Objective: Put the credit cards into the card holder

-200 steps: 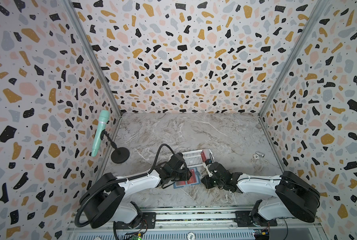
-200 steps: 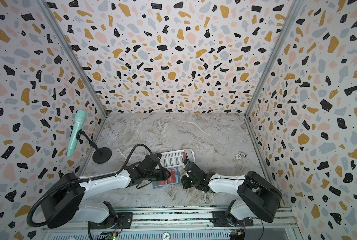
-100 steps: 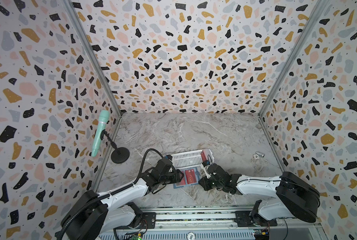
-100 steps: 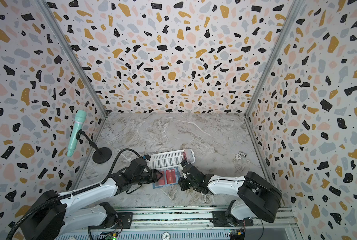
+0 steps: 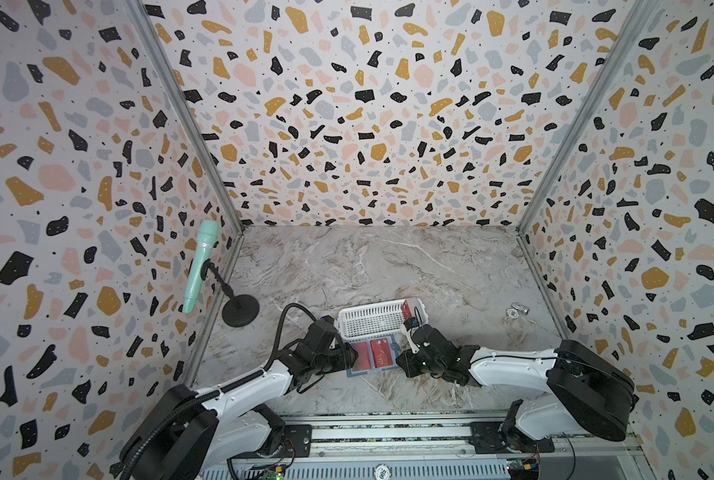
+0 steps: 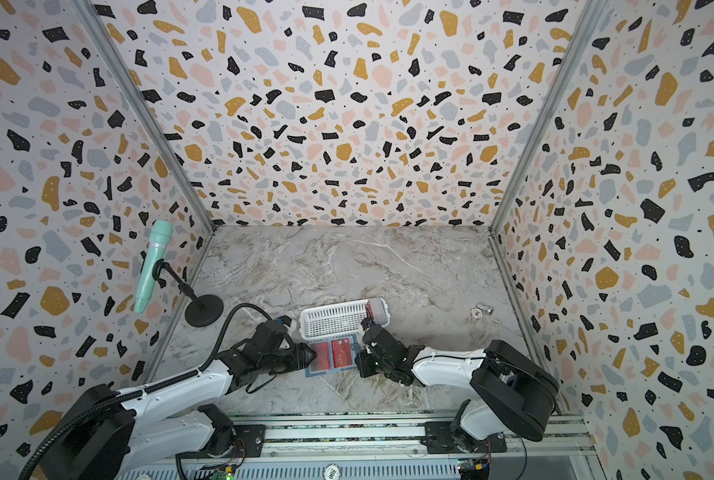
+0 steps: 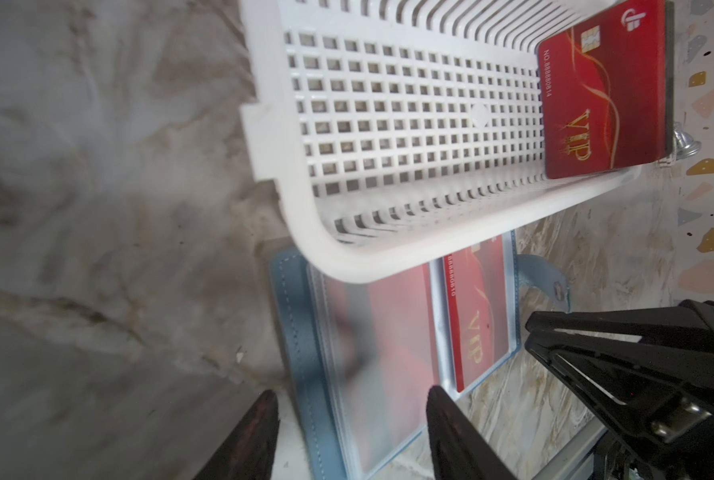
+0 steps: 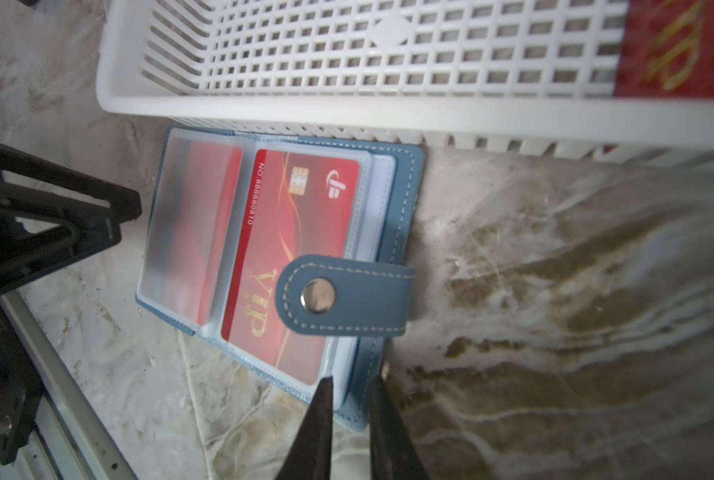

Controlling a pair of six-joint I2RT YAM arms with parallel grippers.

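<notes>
The blue-grey card holder (image 5: 357,372) lies open on the table against the white basket (image 5: 371,320). In both top views two red credit cards (image 5: 381,353) (image 6: 322,356) sit in its clear sleeves. One shows "VIP" (image 8: 297,228); the other is dim behind a frosted sleeve (image 8: 197,216). A third card (image 7: 596,104) leans in the basket's far end. My right gripper (image 8: 352,380) is shut on the holder's cover edge (image 8: 405,187), below the snap tab (image 8: 347,295). Just above the holder's opposite cover (image 7: 301,332), my left gripper (image 7: 352,392) stands open and holds nothing.
A mint microphone (image 5: 199,266) on a black round-based stand (image 5: 240,309) stands at the left wall. A small metal object (image 5: 517,311) lies near the right wall. The basket rim (image 8: 347,108) hangs over the holder's far edge. Patterned walls enclose three sides.
My left gripper has drawn back from over the card holder to its left edge and opened wider, which uncovers the cards. The right gripper has kept its place and grip.
</notes>
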